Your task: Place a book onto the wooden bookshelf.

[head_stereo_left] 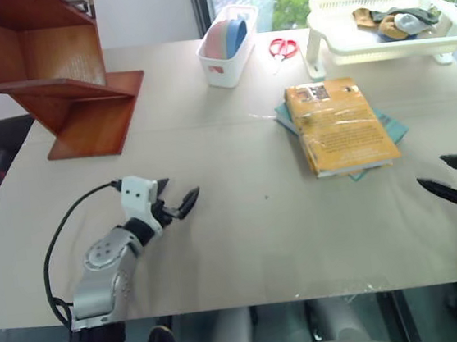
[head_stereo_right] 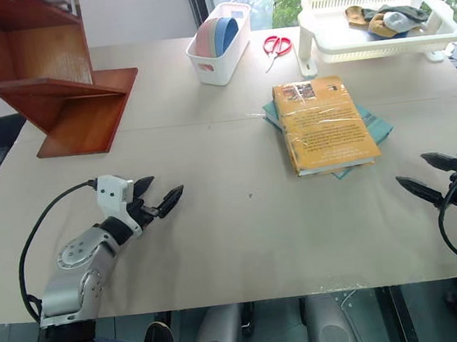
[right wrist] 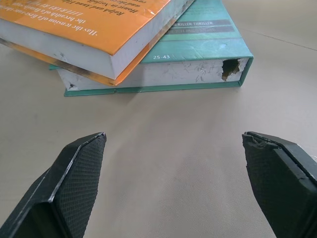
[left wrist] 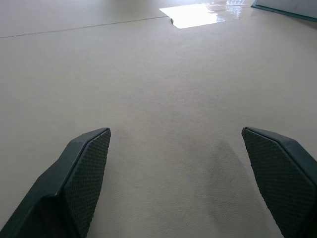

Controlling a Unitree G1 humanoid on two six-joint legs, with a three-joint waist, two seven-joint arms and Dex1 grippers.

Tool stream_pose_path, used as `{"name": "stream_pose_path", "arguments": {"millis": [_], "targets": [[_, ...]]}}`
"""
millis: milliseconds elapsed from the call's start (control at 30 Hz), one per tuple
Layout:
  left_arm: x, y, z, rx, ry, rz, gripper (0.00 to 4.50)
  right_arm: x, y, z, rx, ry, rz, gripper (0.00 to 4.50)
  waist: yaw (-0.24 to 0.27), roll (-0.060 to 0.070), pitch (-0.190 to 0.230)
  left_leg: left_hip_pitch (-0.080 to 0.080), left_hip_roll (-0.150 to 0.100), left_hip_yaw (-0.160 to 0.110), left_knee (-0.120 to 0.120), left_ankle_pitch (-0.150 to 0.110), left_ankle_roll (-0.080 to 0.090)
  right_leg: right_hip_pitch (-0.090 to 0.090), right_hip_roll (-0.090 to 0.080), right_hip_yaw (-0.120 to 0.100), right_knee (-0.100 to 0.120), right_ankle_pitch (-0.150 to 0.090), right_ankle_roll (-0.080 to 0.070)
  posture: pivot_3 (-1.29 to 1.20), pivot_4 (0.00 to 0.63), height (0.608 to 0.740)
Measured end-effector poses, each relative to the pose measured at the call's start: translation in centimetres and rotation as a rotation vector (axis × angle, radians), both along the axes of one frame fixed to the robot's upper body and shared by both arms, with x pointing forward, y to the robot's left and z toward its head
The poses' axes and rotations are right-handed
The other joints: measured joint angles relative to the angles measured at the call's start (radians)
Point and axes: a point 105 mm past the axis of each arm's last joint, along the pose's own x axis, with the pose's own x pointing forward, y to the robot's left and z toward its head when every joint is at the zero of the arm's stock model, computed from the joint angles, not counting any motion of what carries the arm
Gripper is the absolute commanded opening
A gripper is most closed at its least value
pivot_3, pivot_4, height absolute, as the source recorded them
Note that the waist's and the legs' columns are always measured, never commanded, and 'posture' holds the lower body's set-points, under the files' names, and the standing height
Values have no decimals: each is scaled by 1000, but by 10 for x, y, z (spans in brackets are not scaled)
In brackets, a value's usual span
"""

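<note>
- We see a pale beige table [head_stereo_left: 221, 246] with a faint seam across it; behind it, a window shows green trees.
- Two books lie right of centre: the book [head_stereo_left: 339, 124], yellow-orange, flat on top of a teal book [right wrist: 198, 54].
- One bookshelf [head_stereo_left: 51, 67] stands at the table's far left corner, well apart from the books.
- One white bin [head_stereo_left: 228, 45], one red scissors [head_stereo_left: 283, 47] and one white tray [head_stereo_left: 385, 25] holding what may be cloth line the far edge.
- Left gripper [head_stereo_left: 180, 195]: fingers spread, empty, over bare table.
- Right gripper [head_stereo_right: 427, 175]: fingers spread, empty, near the books.
</note>
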Motion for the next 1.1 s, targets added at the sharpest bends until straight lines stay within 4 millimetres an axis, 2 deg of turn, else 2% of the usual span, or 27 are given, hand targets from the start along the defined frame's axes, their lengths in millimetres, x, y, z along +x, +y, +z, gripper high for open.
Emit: {"name": "stream_pose_path", "arguments": {"millis": [300,833,933,1100], "targets": [[-3,-8,11,-21,-12,-40,4447,12,1,1,14,-23,0,4500,-1,0,0,0,0,0,0,0,0,0,0,0,0,0,0,0,150,740],[-5,-4,13,-10,-1,-40,4447,17,2,-6,27,-37,-34,4500,0,0,0,0,0,0,0,0,0,0,0,0,0,0,0,0,150,740],[-7,-5,15,-11,1,-57,4447,30,3,0,68,-73,-100,4500,-5,0,0,0,0,1,0,0,0,0,0,1,0,0,0,0,150,740],[-23,-10,31,-81,1,-181,4447,67,18,31,214,-196,-172,4500,-23,0,0,0,1,0,0,0,0,0,0,0,0,0,0,0,150,740]]}}
